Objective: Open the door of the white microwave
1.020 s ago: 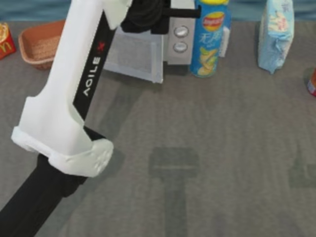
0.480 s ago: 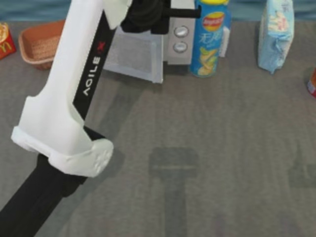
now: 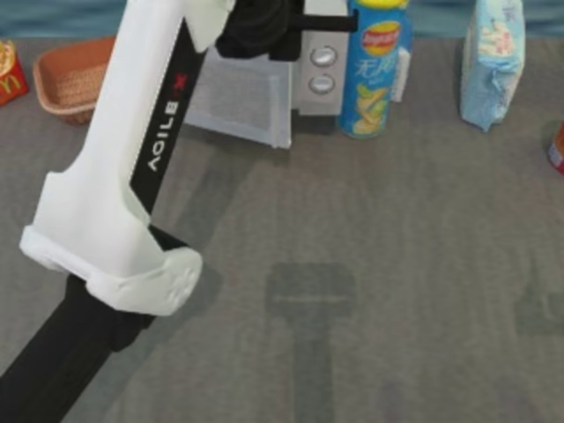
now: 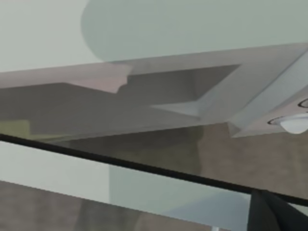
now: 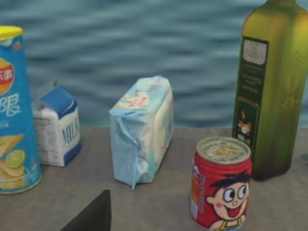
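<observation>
The white microwave (image 3: 322, 70) stands at the back of the table, left of centre, with two silver knobs on its front panel. Its door (image 3: 242, 101), a pale panel with a grey mesh window, is swung partly outward, its free edge toward the table's front. My left arm reaches across it, and my left gripper (image 3: 264, 26) sits over the microwave's top, at the door's upper edge. The left wrist view is filled by the microwave's pale surfaces and a knob (image 4: 294, 123). My right gripper (image 5: 94, 216) shows only as a dark wedge in the right wrist view, parked off to the right.
A blue chips can (image 3: 374, 70) stands tight against the microwave's right side. A brown basket (image 3: 75, 79) sits at the back left, a pale blue packet (image 3: 493, 62) at the back right. A red can (image 5: 221, 183), an olive bottle (image 5: 269, 91) and a milk carton (image 5: 55, 125) stand nearby.
</observation>
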